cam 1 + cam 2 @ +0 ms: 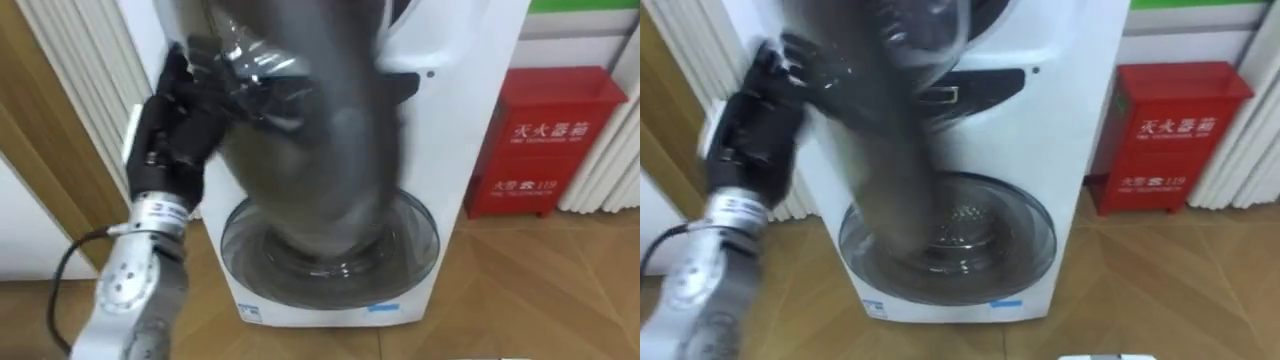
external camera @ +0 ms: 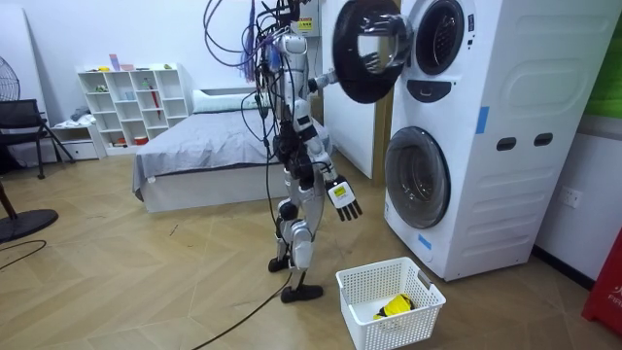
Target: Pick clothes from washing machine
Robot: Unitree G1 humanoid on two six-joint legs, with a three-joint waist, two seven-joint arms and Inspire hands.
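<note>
Room view shows the upper door (image 2: 367, 49) of the washing machine (image 2: 505, 146) open, the left hand (image 1: 172, 125) at its edge with a grip I cannot tell, the right hand (image 2: 345, 201) hanging slack and empty, and one yellow item (image 2: 397, 307) in the basket (image 2: 348, 301), so judging by this, pulling clothes from the drum is already done.

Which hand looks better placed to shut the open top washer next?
Probably the left hand: it is up at the upper washer's open door, beside the drum opening. The right hand hangs low by the robot's thigh, open.
</note>
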